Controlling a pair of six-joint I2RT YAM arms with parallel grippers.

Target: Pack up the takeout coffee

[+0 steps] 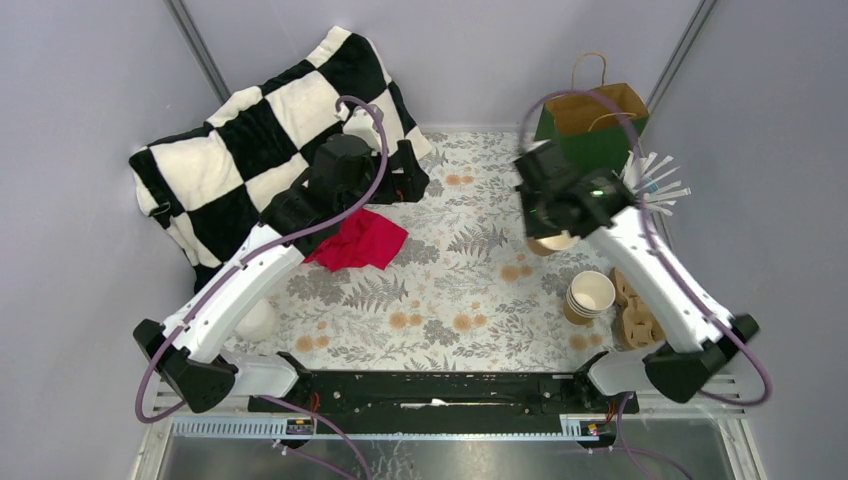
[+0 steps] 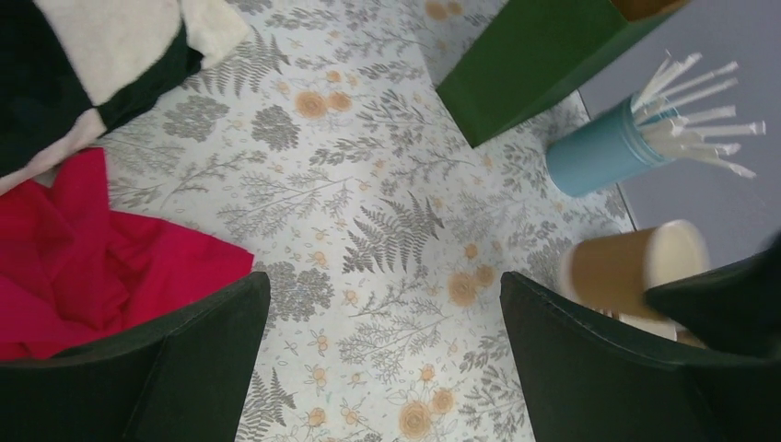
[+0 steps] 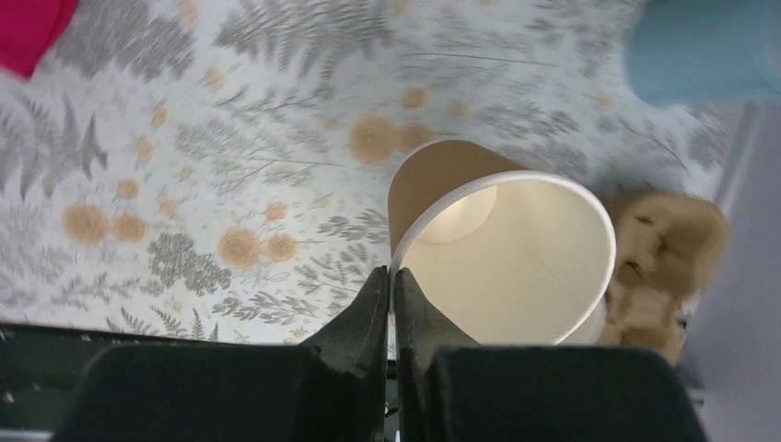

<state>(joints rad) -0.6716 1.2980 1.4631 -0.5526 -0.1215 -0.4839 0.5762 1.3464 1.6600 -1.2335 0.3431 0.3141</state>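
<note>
Green paper bag [image 1: 590, 125] stands at one o'clock. Left gripper [image 2: 382, 285] hangs wide and empty. Right gripper [image 3: 392, 285] pinches a lidless cup [image 3: 516, 258] by its rim, tilted. It's a thin grip, and the cup could twist loose. The white thing at eight o'clock by the left arm, seemingly cup lids, sits untouched.
</note>
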